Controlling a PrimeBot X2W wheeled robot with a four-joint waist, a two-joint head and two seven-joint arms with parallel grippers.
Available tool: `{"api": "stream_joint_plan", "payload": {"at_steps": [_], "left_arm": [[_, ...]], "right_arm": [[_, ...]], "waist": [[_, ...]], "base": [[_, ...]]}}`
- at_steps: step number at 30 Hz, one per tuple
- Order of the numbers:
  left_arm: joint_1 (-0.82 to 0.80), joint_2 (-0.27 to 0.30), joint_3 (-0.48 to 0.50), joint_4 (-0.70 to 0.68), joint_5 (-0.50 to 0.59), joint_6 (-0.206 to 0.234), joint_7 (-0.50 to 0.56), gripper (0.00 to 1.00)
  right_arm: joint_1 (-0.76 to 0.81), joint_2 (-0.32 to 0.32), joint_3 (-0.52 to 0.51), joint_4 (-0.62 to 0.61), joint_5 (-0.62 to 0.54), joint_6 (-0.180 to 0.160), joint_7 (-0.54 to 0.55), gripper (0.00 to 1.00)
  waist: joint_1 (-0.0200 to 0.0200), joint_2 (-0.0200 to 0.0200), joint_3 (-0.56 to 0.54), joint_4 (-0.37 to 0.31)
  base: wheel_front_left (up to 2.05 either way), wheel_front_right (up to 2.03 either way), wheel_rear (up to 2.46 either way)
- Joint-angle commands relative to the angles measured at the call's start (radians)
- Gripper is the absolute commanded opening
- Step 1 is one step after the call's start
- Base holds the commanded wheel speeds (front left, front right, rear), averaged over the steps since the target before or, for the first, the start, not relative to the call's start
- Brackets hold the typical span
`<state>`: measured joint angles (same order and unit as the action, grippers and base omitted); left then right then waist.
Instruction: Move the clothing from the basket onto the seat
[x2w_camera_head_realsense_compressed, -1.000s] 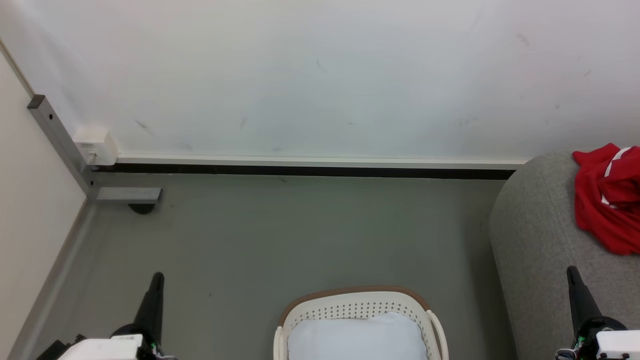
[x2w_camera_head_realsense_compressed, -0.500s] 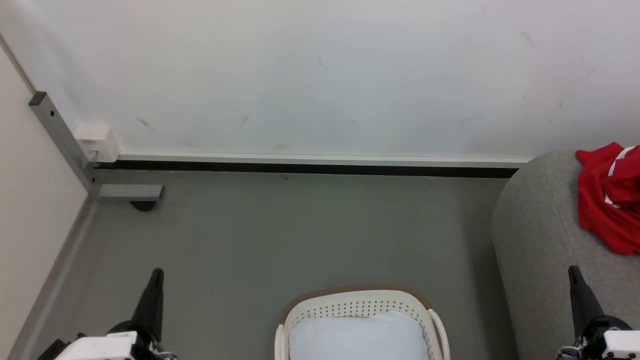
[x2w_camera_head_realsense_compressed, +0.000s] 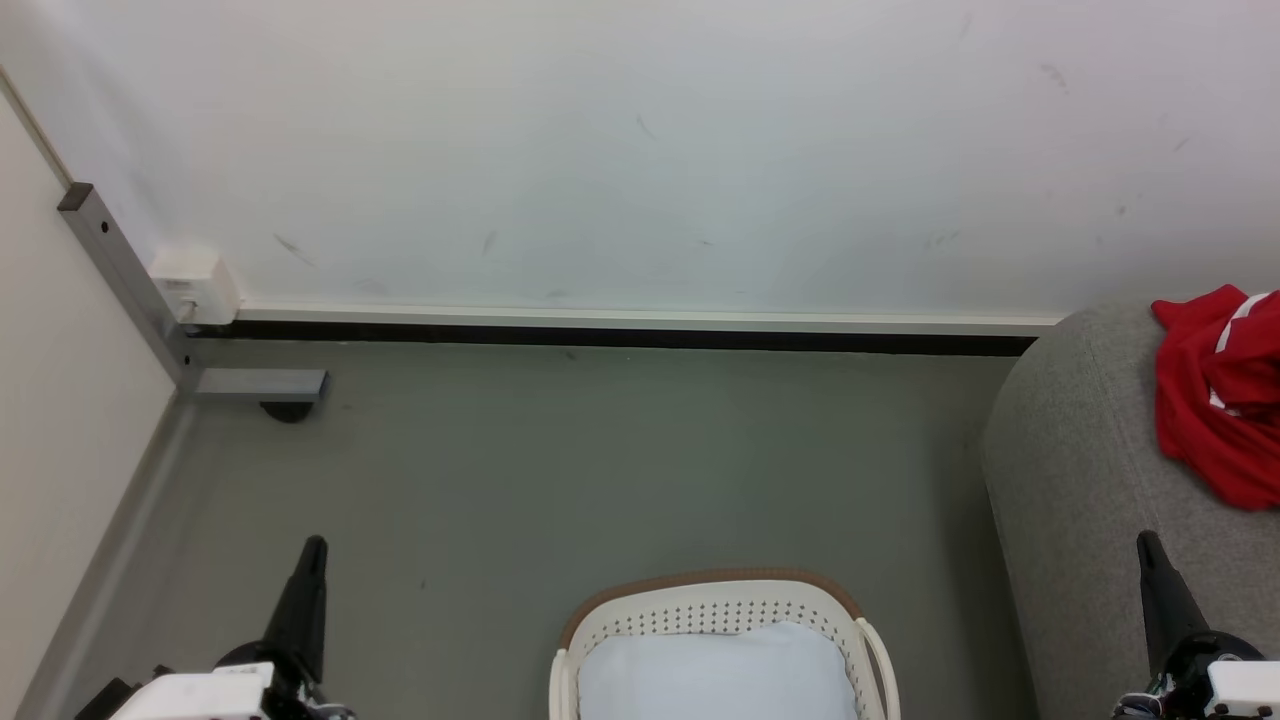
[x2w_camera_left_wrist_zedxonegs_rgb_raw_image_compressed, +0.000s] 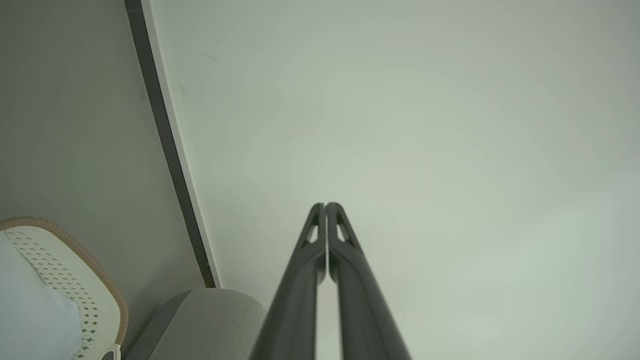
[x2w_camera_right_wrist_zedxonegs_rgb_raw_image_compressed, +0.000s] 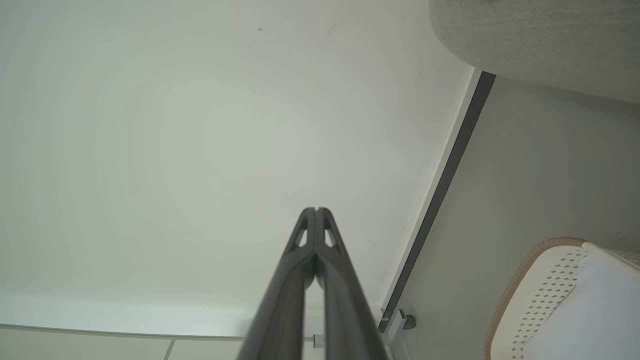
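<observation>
Red white-striped fabric garment (x2w_camera_head_realsense_compressed: 1215, 400) lies on light-grey upholstered seat (x2w_camera_head_realsense_compressed: 1080, 480). Cream perforated plastic basket (x2w_camera_head_realsense_compressed: 710, 582) holds pale bluish cloth (x2w_camera_head_realsense_compressed: 715, 675). Left claw (x2w_camera_head_realsense_compressed: 314, 545), right claw (x2w_camera_head_realsense_compressed: 1146, 540): fingers pressed together, empty.

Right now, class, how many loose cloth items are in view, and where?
2. The red clothing lies on the grey seat, at the right; a pale bluish-white fabric sits in the basket, bottom centre. More may be hidden beneath it.

The floor (x2w_camera_head_realsense_compressed: 600, 470) is carrying the basket (x2w_camera_head_realsense_compressed: 720, 605) between the left hand (x2w_camera_head_realsense_compressed: 314, 546) and right hand (x2w_camera_head_realsense_compressed: 1146, 540); the seat (x2w_camera_head_realsense_compressed: 1070, 480), by the right hand, is holding the clothing (x2w_camera_head_realsense_compressed: 1215, 400).
</observation>
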<state>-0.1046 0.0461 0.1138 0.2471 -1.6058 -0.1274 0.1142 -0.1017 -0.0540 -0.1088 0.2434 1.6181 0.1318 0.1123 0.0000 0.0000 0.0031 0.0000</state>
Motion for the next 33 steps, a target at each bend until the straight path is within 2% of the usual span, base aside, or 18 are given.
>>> {"api": "stream_joint_plan", "payload": {"at_steps": [1,33], "left_arm": [[-0.009,0.008,0.002,-0.004,-0.013,-0.006,0.004,0.0],[-0.008,0.008,0.001,-0.004,-0.013,-0.006,0.004,0.0]], "right_arm": [[-0.012,0.001,-0.005,0.002,-0.003,-0.002,0.0,0.0],[-0.012,0.003,-0.007,0.002,-0.006,-0.002,0.003,0.0]], "waist": [[0.0,0.0,0.0,0.0],[0.0,0.0,0.0,0.0]], "base": [[0.0,0.0,0.0],[0.0,0.0,0.0]]}}
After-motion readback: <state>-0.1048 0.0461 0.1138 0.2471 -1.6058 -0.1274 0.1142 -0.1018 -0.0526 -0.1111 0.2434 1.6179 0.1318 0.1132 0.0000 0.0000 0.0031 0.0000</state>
